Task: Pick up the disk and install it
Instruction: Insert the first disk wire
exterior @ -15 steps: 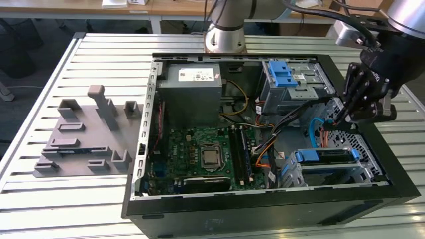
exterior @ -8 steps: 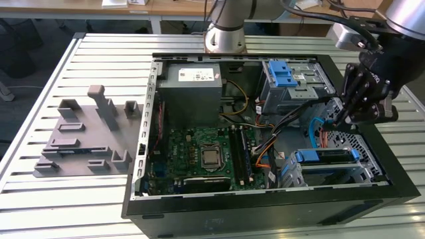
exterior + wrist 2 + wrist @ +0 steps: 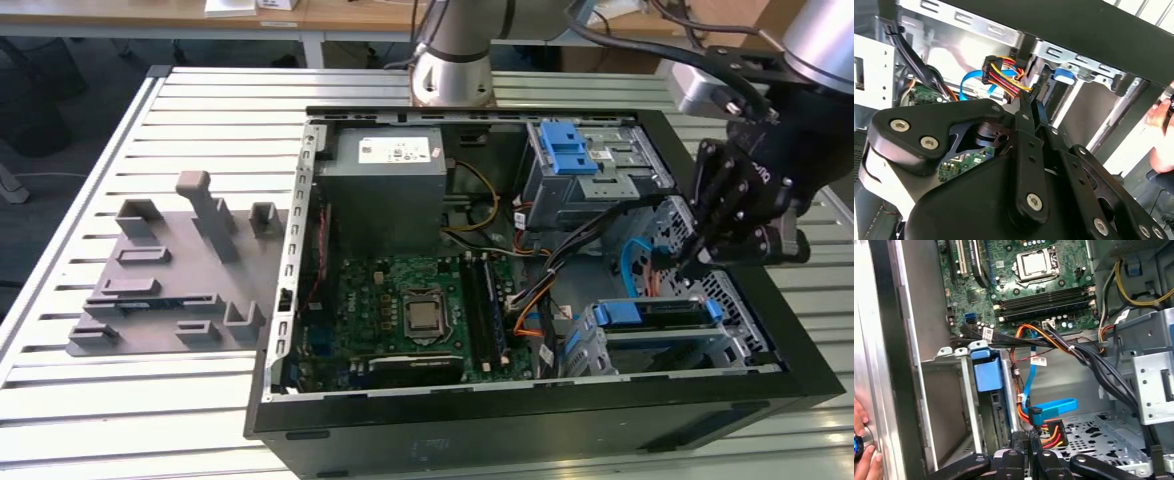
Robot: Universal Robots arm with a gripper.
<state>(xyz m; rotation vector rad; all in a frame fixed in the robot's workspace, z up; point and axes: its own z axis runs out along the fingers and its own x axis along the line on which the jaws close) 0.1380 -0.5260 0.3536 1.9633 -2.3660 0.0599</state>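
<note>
While the exterior view lays out the whole open computer case (image 3: 534, 420) on the slatted table (image 3: 80, 400), with the grey fixture plate (image 3: 167, 285) beside it, my first wrist view looks down inside at the motherboard (image 3: 1024, 285) and a person's fingers (image 3: 864, 450) against the case edge. My gripper (image 3: 697, 262) hangs over the case's side at the exterior view's right, pointing down into it. In the first wrist view my fingertips (image 3: 1021, 452) are pressed together beside the bundle of red and yellow power wires (image 3: 1051, 432). The disk (image 3: 654, 315) sits in its bay near the case's front, just below my gripper.
</note>
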